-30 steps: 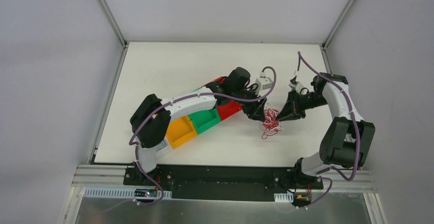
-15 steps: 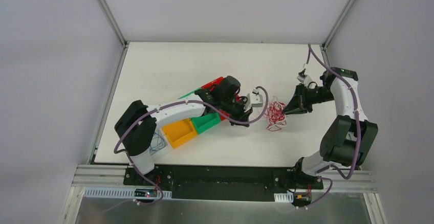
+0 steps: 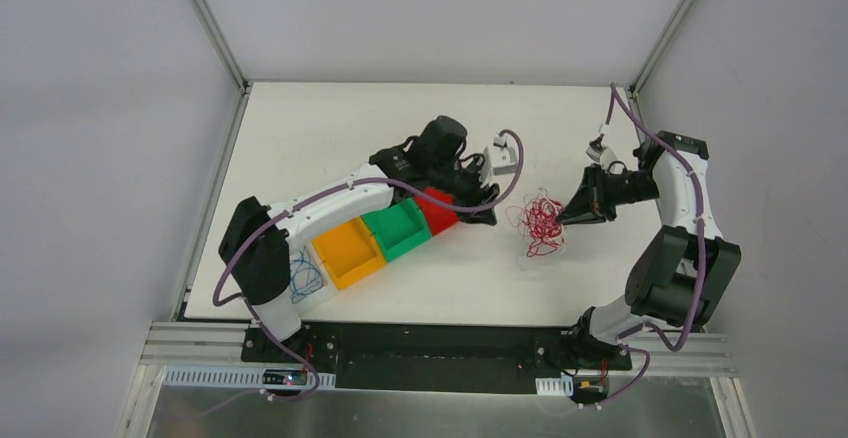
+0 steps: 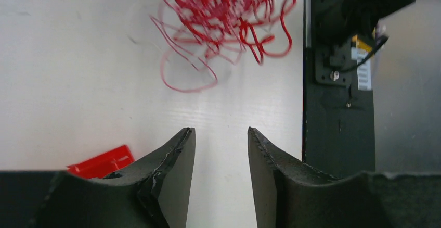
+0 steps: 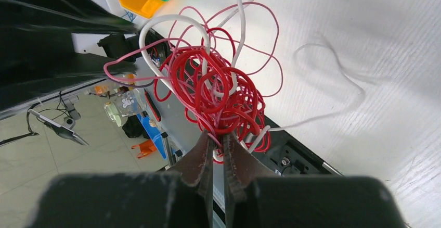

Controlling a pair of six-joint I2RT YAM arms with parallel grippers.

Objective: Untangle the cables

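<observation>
**Left gripper.** Your left gripper [image 4: 221,134] stands released. Its two fingers [image 4: 174,157] are parted with bare table [image 3: 330,138] showing in the gap, and nothing is between them or touching them. The red bin [image 4: 101,163] shows just beside the left-hand finger, low in the left wrist view.

**Right gripper.** Your right gripper [image 5: 218,137] is clenched on the cables [image 5: 218,90]. The fingertips [image 5: 205,150] are pressed almost together, and a bunch of red strands is pinched at the very tips. From there the tangle fans outward, straight ahead of these fingers.

**Cables, location.**
- The main tangle [image 3: 540,223] sits between the two grippers. It is at the tips of the right fingers and well ahead of the left fingers, apart from them.
- In the left wrist view the tangle [image 4: 223,9] lies directly beyond the fingertips, with one loose red loop trailing nearest to them.
- The bundle is mostly bright red.
- A thick white strand [image 5: 171,16] arches over the far side of the bundle from the right fingers.
- A thin white loop [image 5: 360,93] lies flat on the table, off to one side of the right fingers.
- Whether the lower part of the tangle rests on the table or hangs clear cannot be told.
- A separate blue cable [image 3: 305,280] lies in the pale compartment [image 3: 325,296], behind the left gripper and alongside that arm.

**Bins.** The green bin [image 3: 400,230] and orange bin [image 3: 348,253] follow the red bin in a row running back from the left fingers.
</observation>
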